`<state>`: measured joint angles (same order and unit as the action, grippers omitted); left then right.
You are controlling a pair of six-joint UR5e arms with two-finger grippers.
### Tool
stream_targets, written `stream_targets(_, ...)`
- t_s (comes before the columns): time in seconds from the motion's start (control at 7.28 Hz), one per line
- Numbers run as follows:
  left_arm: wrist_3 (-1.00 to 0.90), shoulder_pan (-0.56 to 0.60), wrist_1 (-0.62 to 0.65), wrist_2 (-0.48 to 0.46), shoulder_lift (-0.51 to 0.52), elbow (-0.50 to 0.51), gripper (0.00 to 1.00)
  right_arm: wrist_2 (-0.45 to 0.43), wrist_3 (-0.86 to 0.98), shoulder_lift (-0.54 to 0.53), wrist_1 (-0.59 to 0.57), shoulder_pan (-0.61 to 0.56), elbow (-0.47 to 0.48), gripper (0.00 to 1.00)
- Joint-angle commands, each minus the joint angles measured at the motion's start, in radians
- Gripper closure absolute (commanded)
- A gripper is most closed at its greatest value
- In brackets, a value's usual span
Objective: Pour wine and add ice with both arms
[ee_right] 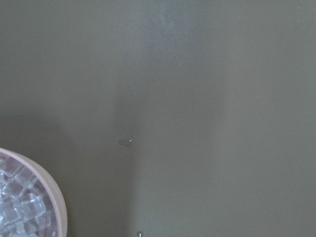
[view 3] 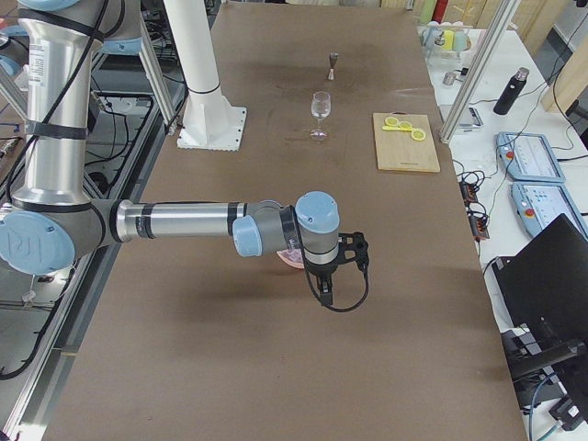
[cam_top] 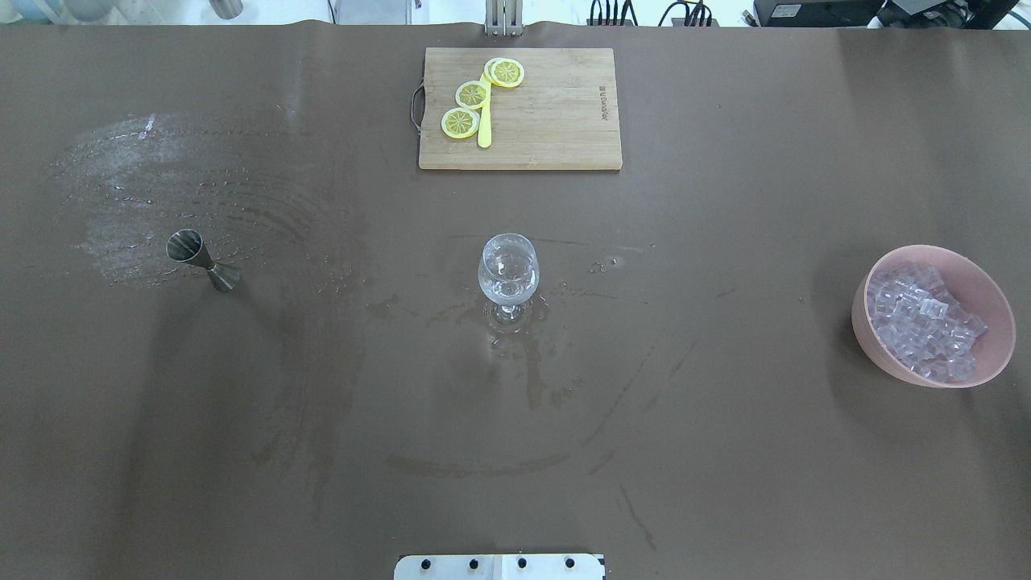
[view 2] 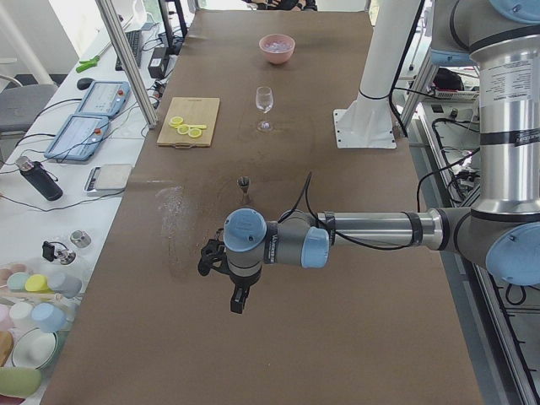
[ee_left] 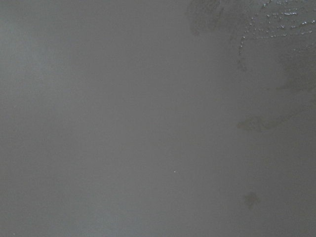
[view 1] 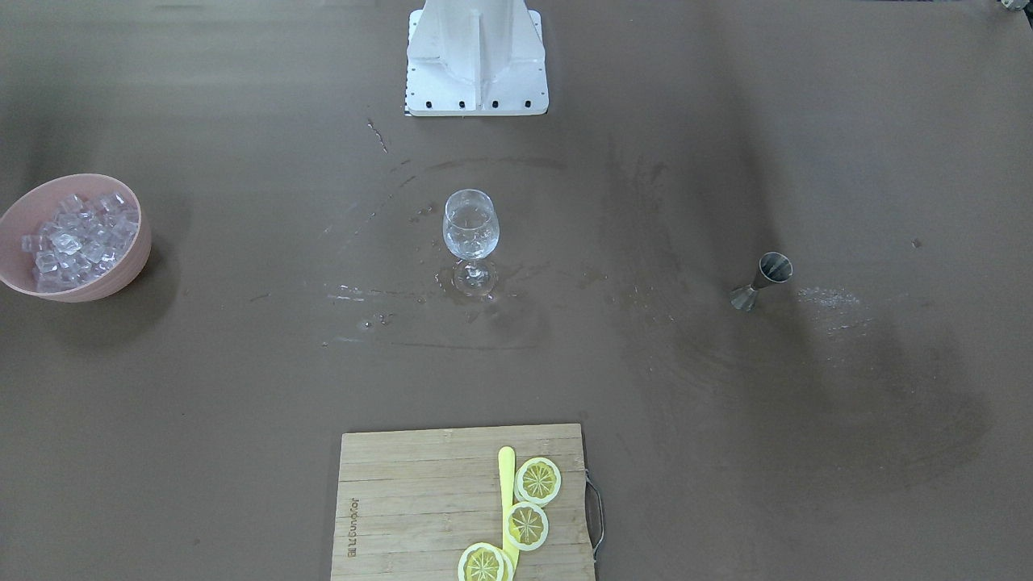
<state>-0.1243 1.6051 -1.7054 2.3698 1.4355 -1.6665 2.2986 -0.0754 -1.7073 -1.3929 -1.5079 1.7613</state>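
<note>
A clear wine glass (view 1: 470, 234) stands upright at the table's middle, also in the overhead view (cam_top: 508, 270). A pink bowl (cam_top: 995, 318) heaped with ice (cam_top: 922, 318) sits on the robot's right side; its rim shows in the right wrist view (ee_right: 54, 195). A metal jigger (cam_top: 201, 259) stands on the left side. The left gripper (view 2: 235, 299) shows only in the exterior left view, hanging over bare table short of the jigger. The right gripper (view 3: 326, 292) shows in the exterior right view, beside the bowl. I cannot tell whether either is open or shut.
A wooden cutting board (cam_top: 556, 113) with lemon slices (cam_top: 472, 94) and a yellow knife lies at the far middle edge. The white pedestal (view 1: 476, 56) stands at the robot's side. Wet smears mark the brown table around the glass and jigger.
</note>
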Motion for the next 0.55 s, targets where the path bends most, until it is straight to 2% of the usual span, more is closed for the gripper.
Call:
stream_targets(0.0,0.029,0.021,-0.008,0.043,-0.012,0.001,0.02,0.004,-0.053,0.018,0.003,0.001,0.032,0.00)
stream_targets(0.27,0.029,0.019,-0.013,0.040,-0.009,0.002,0.02,0.045,-0.120,0.032,0.003,0.027,0.078,0.00)
stream_targets(0.41,0.029,0.018,-0.013,0.039,-0.007,0.001,0.02,0.050,-0.259,0.037,0.005,0.085,0.125,0.00)
